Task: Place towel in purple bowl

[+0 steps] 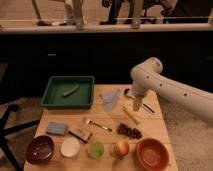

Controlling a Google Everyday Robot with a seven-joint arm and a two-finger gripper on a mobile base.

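Crumpled pale-blue towel, gripper just beside it.

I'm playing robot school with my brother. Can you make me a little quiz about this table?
1. True or false: the towel is already in the purple bowl.
2. Where over the table is the gripper?
A) the near left corner
B) the far right part, just right of the towel
C) the middle of the near edge
3. Which bowl stands right next to the purple bowl?

Key: 1 false; 2 B; 3 the white bowl.
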